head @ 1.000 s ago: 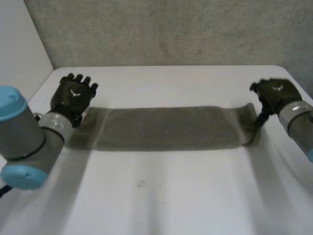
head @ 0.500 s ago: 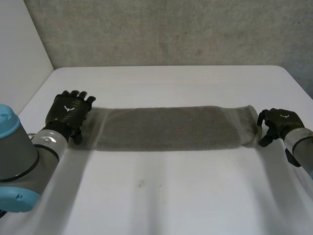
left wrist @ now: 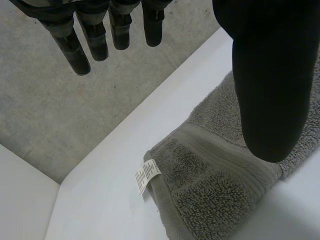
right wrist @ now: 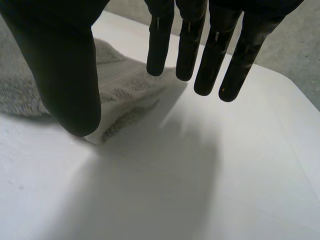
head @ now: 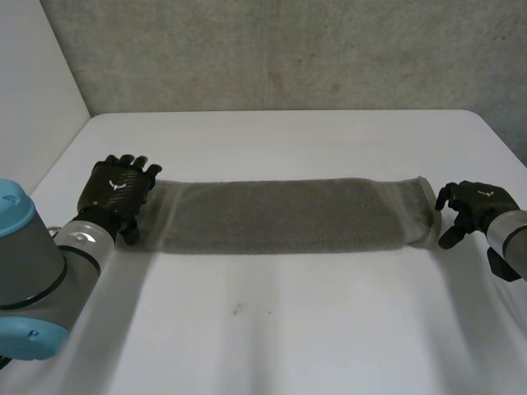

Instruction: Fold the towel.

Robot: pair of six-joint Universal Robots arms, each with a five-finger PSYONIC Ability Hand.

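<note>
A grey towel (head: 288, 216) lies as a long folded strip across the white table (head: 272, 329). My left hand (head: 119, 188) is at the strip's left end, open, with straight fingers (left wrist: 95, 35) held above the table and the thumb (left wrist: 270, 75) over the towel's (left wrist: 215, 200) end corner. A white label (left wrist: 148, 175) sticks out from that corner. My right hand (head: 473, 206) is just beside the strip's right end, open. Its fingers (right wrist: 210, 45) hang straight over bare table, and its thumb (right wrist: 65, 65) is at the towel's (right wrist: 125, 85) near corner without pinching it.
A grey wall (head: 288, 49) runs behind the table's far edge. A white side panel (head: 33, 90) stands at the far left. Bare table stretches in front of the towel, toward me.
Both hands have dropped lower and nearer to me. The right hand came off the towel's right end, which was raised and is still curled up a little. Little has moved in the last half second.
</note>
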